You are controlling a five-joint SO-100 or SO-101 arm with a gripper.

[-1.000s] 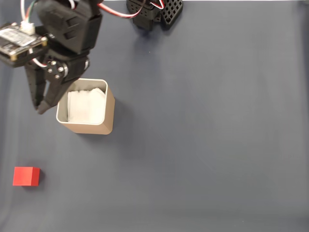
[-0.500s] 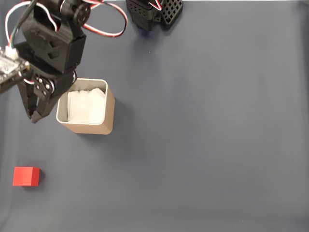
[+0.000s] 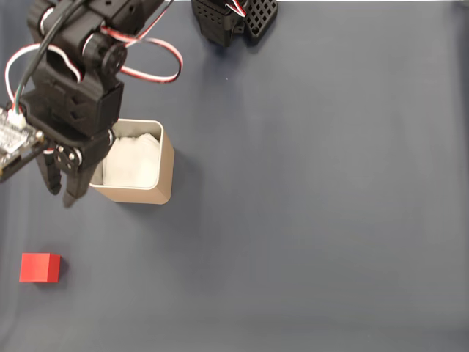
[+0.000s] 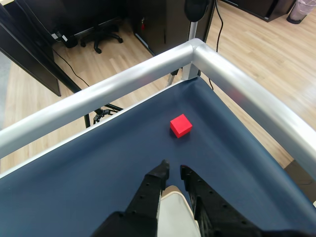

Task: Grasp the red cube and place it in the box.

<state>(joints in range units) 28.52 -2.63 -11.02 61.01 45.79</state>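
The red cube (image 3: 39,267) lies on the dark blue mat at the lower left of the fixed view, apart from everything else. The tan box (image 3: 139,193) with its white lining stands upright above and to the right of the cube. My black gripper (image 3: 61,194) hangs just left of the box's lower left corner, about a box-width above the cube, its fingers open by a narrow gap and holding nothing. In the wrist view the cube (image 4: 180,125) sits ahead of the gripper (image 4: 174,165), near the table corner. A strip of the box (image 4: 174,215) shows between the fingers.
The arm's black base (image 3: 234,18) stands at the top edge of the fixed view. A silver rail (image 4: 237,84) runs along the table edges and forms a corner just beyond the cube. The mat (image 3: 315,205) stretches to the right of the box.
The gripper has swung down and to the left in the fixed view, still overlapping the box's left rim and closer to the cube. Its fingertips have parted slightly.
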